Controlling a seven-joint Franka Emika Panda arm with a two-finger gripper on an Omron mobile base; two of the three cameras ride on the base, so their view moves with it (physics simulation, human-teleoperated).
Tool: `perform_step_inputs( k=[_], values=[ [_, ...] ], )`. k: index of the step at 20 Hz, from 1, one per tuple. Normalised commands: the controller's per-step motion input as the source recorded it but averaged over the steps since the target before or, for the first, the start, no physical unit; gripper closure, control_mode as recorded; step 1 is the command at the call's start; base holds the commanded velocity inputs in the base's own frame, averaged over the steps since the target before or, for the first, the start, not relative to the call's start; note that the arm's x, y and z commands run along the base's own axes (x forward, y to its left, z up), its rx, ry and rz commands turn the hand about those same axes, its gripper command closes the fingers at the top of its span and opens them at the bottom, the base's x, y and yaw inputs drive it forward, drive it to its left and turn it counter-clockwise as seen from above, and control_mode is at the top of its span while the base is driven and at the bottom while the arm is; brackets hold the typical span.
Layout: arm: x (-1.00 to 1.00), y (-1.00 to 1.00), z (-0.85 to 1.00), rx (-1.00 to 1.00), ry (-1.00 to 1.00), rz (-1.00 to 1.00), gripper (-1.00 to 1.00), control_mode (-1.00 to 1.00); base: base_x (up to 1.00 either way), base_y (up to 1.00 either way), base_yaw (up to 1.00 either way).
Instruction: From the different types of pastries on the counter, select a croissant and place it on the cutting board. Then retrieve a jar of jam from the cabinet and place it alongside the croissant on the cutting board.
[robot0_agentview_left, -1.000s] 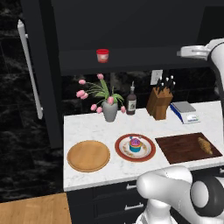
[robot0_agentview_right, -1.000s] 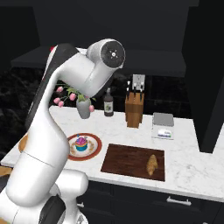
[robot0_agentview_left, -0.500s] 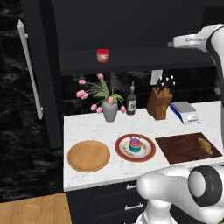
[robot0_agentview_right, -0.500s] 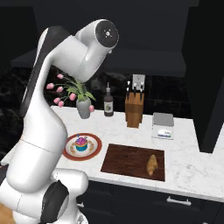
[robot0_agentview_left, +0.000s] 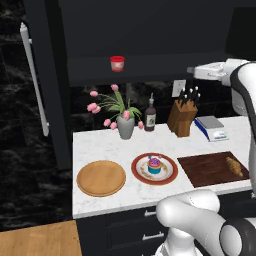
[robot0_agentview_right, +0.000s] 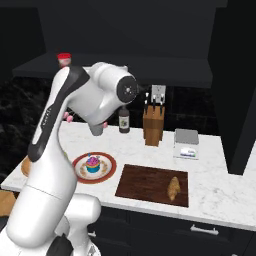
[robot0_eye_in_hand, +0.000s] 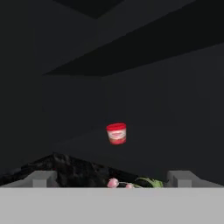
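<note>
Left base view: the croissant (robot0_agentview_left: 233, 165) already lies at the right end of the cutting board (robot0_agentview_left: 210, 170), lower right, while the arm has swung lower toward the cabinet (robot0_agentview_left: 150, 35), suggesting the jam fetch is under way. Right base view: the jar of jam (robot0_agentview_right: 63, 58) sits on the shelf, upper left, the arm's elbow lower than a second ago. Hand view: the jar stands centre frame, well ahead; the claw (robot0_eye_in_hand: 112, 178) is spread wide, holding nothing.

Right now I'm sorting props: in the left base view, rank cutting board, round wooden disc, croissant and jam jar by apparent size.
1. cutting board
2. round wooden disc, nearly as large
3. croissant
4. jam jar, though it stands farther back, so this is unsure.
</note>
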Motion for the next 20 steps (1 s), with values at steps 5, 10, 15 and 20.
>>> perform_step_inputs(
  k=[5,10,15,20],
  values=[
    [0.19,0.32,0.21,-0.03,0.08,0.22,-1.0,-1.0,0.0,0.0,0.0],
    [0.15,0.13,0.03,-0.08,0.05,0.33,-1.0,-1.0,0.0,0.0,0.0],
    [0.46,0.19,-0.18,0.05,-0.02,0.0,-1.0,-1.0,0.0,0.0,0.0],
    [0.32,0.49,0.0,0.01,-0.02,-0.11,-1.0,-1.0,0.0,0.0,0.0]
  ],
)
